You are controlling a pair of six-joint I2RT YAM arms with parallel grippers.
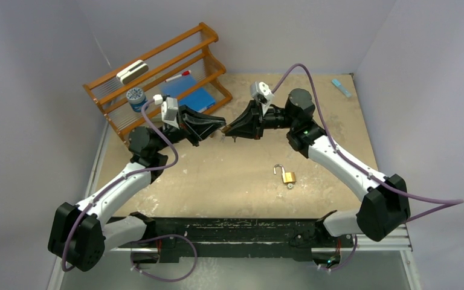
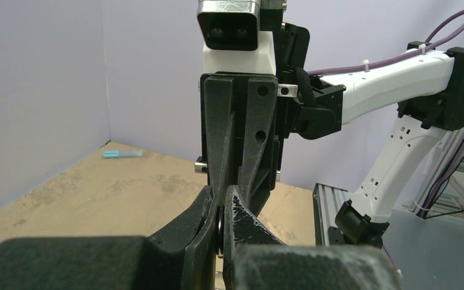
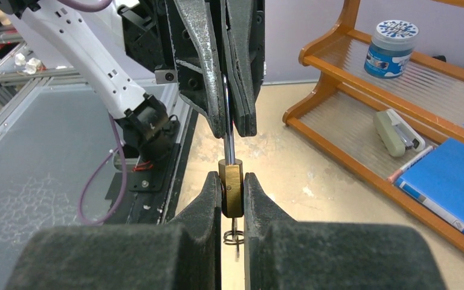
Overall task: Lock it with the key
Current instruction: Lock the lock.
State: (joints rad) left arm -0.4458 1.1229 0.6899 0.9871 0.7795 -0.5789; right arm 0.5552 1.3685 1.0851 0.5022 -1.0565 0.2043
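A small brass padlock (image 3: 231,192) is held in the air above the middle of the table. My right gripper (image 3: 232,179) is shut on its body from both sides. Its silver shackle (image 3: 229,145) rises between the fingers of my left gripper (image 3: 230,124), which is shut on it. In the left wrist view the left gripper (image 2: 220,208) clamps a thin dark piece, the rest hidden. A key with a wire ring (image 3: 234,237) hangs from the padlock's underside. From the top view both grippers meet tip to tip, left (image 1: 220,124) and right (image 1: 230,128).
A second brass padlock (image 1: 287,176) with its shackle up lies on the table to the right of centre. A wooden rack (image 1: 214,43) at the back left holds a blue book (image 1: 188,96), a jar (image 1: 136,96) and a stapler (image 1: 132,71). A light blue object (image 1: 341,87) lies back right.
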